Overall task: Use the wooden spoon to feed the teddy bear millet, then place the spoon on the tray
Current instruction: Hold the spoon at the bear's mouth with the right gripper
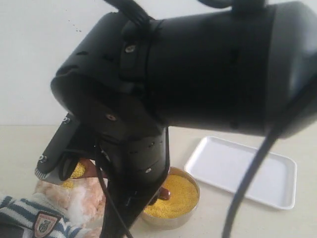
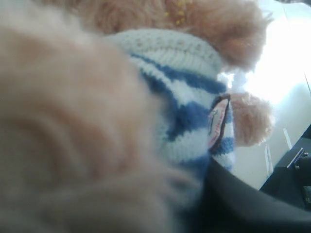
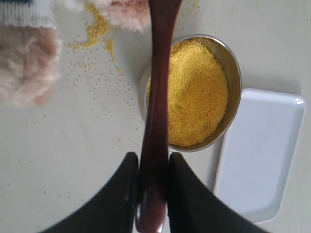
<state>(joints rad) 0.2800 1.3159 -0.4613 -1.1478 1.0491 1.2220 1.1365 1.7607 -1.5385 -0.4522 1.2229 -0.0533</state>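
The teddy bear [image 1: 49, 213] lies at the lower left, its striped shirt [image 2: 184, 97] filling the left wrist view. Fur blurs across my left gripper, and one dark finger [image 2: 243, 206] presses against the shirt. My right gripper [image 3: 151, 162] is shut on the handle of the wooden spoon [image 3: 158, 97]. The spoon reaches past the metal bowl of millet [image 3: 199, 92] toward the bear's fur [image 3: 26, 68]. In the exterior view the spoon's tip [image 1: 79, 169] carries yellow grains beside the bear's head. The white tray [image 1: 242, 171] lies right of the bowl [image 1: 173, 196].
A large black arm [image 1: 198, 74] fills most of the exterior view and hides the right gripper's fingers there. Spilled millet grains [image 3: 92, 34] are scattered on the beige table between the bear and the bowl.
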